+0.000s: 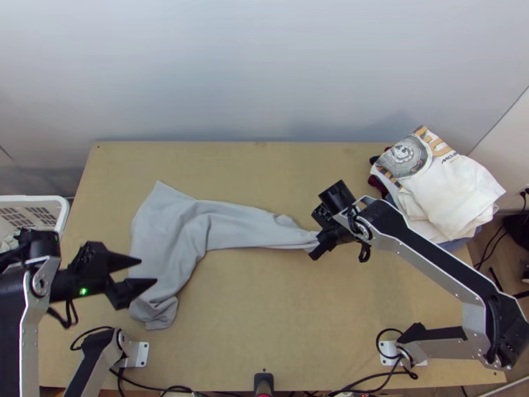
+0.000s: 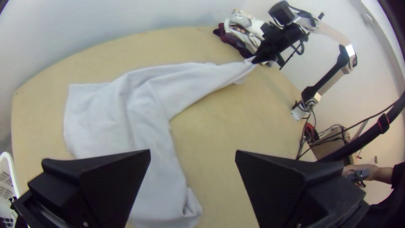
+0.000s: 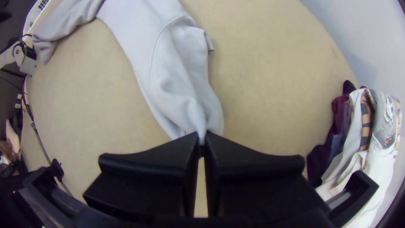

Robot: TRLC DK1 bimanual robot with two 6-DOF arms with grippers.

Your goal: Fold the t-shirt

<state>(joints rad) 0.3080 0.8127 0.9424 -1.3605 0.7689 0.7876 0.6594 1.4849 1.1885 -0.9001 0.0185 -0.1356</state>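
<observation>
Top view: the grey t-shirt (image 1: 175, 231) is extended rightward from beneath the wide-spread left end effector (image 1: 149, 270), and pinched by the right end effector (image 3: 201, 138)

Silver links (image 1: 473, 317) — black joints (image 1: 512, 339)

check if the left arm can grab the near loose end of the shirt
Probably yes: the left gripper is open and close to that end of the shirt, with nothing visible between them; the right gripper holds another end.
</observation>
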